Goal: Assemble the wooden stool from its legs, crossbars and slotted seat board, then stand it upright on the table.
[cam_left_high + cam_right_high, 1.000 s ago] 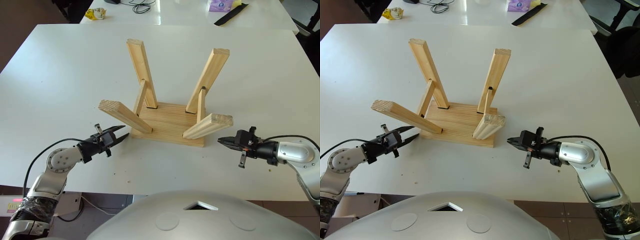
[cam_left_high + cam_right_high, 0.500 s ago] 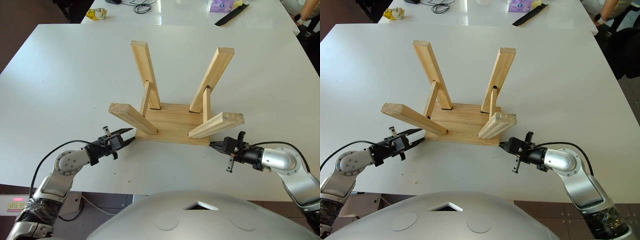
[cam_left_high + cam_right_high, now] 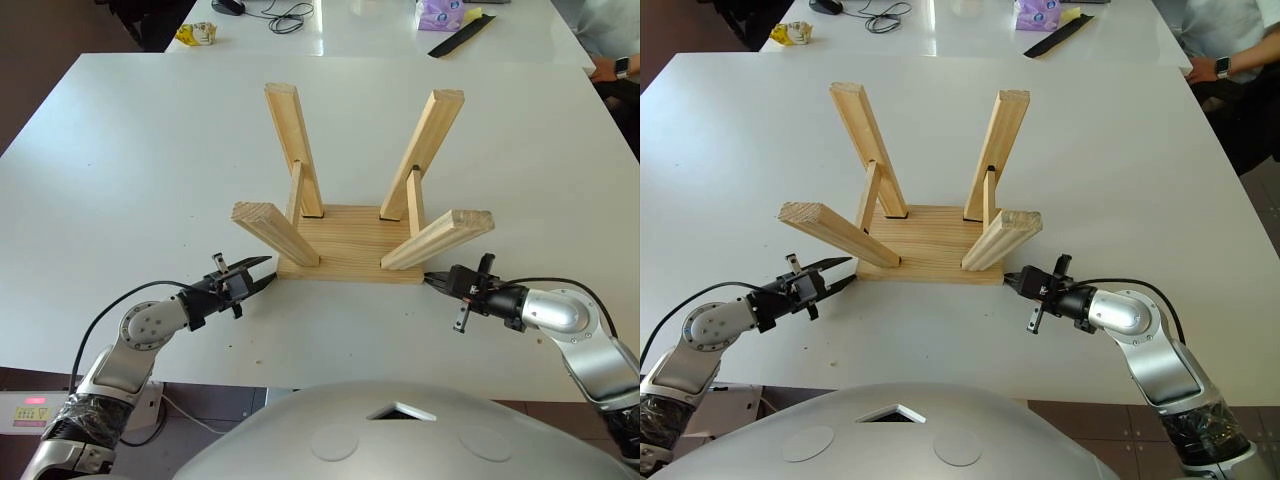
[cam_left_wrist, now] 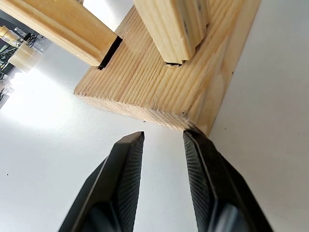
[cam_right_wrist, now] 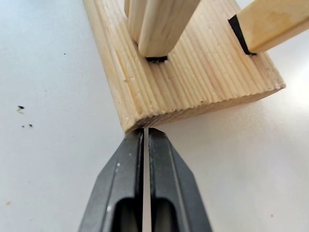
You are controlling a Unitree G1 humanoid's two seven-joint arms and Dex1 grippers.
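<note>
The pale wooden stool (image 3: 350, 215) stands upside down near the middle of the white surface (image 3: 130, 150); its flat rectangular slotted seat board (image 3: 345, 245) lies face down on that surface, and four square-cut wooden legs rise from it, splayed outward; the two far legs (image 3: 292, 145) (image 3: 425, 150) lean up and away from each other, and the two near legs (image 3: 272, 230) (image 3: 440, 238) slant out over the board's near corners; a thin wooden crossbar (image 3: 296, 190) joins the pair on the robot's left, and another crossbar (image 3: 414, 195) joins the pair on its right; in the wrist views the legs' feet sit in dark-edged slots in the ribbed board. The left gripper (image 3: 265, 272) lies low over the surface at the board's near left corner, its two black ridged fingers (image 4: 128, 164) spread apart with nothing between them; one tip is right at the corner's edge, though whether it touches cannot be told. The right gripper (image 3: 432, 280) lies low at the board's near right corner, its fingers (image 5: 161, 159) pressed almost together with only a thin slit between, pinching nothing, tips just against the board's edge. On a second white surface behind lie a crumpled yellow packet (image 3: 196, 33), a purple pack (image 3: 438, 12) and a black strip (image 3: 459, 33).
</note>
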